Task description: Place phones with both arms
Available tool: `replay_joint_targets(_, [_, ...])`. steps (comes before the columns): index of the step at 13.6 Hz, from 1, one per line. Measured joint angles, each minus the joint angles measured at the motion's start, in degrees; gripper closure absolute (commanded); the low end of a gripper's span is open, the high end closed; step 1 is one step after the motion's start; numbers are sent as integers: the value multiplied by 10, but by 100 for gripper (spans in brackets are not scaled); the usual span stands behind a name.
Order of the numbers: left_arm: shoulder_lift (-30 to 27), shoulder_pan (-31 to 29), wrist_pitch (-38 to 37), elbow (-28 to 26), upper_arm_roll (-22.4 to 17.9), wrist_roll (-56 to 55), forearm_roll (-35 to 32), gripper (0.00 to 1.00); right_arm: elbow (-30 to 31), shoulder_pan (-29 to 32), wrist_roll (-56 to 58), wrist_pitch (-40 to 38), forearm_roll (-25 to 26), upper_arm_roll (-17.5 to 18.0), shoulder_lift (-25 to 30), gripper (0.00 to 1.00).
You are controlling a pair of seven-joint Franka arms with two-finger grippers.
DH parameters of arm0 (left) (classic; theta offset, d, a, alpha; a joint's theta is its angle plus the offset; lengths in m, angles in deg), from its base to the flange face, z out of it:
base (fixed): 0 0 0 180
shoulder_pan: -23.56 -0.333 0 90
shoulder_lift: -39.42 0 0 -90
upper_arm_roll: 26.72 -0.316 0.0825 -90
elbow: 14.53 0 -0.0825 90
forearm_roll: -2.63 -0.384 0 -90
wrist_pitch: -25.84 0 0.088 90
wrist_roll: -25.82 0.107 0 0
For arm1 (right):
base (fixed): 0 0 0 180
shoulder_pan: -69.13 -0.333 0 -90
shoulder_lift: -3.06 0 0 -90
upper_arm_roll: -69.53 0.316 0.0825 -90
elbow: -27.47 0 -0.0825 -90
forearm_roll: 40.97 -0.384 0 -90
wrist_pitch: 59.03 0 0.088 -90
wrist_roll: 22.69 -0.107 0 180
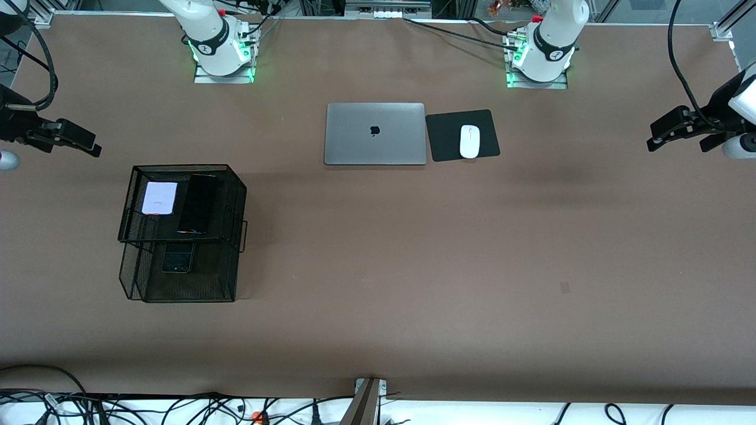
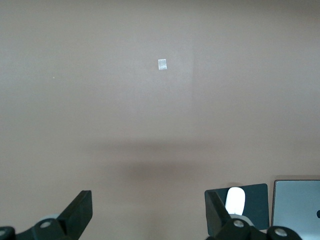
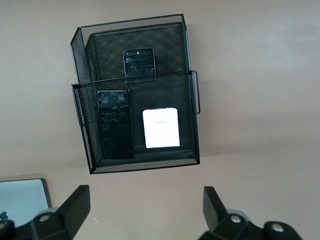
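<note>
A black wire-mesh two-tier tray (image 1: pixel 239 203) stands toward the right arm's end of the table. On its upper tier lie the small white-lavender phone (image 1: pixel 159 198) (image 3: pixel 161 128) and, beside it, the long black phone (image 1: pixel 198 203) (image 3: pixel 115 124). The small squarish black phone (image 1: pixel 178 258) (image 3: pixel 139 62) lies on the lower tier, nearer the front camera. My right gripper (image 1: pixel 88 144) (image 3: pixel 145 197) hangs open and empty over bare table beside the tray. My left gripper (image 1: pixel 652 137) (image 2: pixel 148 200) hangs open and empty over bare table at the left arm's end.
A closed silver laptop (image 1: pixel 375 133) (image 2: pixel 297 207) lies mid-table near the bases. Beside it is a black mouse pad (image 1: pixel 443 139) with a white mouse (image 1: pixel 469 141) (image 2: pixel 236 200). A small tape patch (image 1: pixel 564 287) (image 2: pixel 162 64) marks the table.
</note>
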Motion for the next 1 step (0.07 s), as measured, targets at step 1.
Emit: replay_joint_targets(1, [0,0,0,0,0,0,0,0,0,1,-1,0,0,0,0,0])
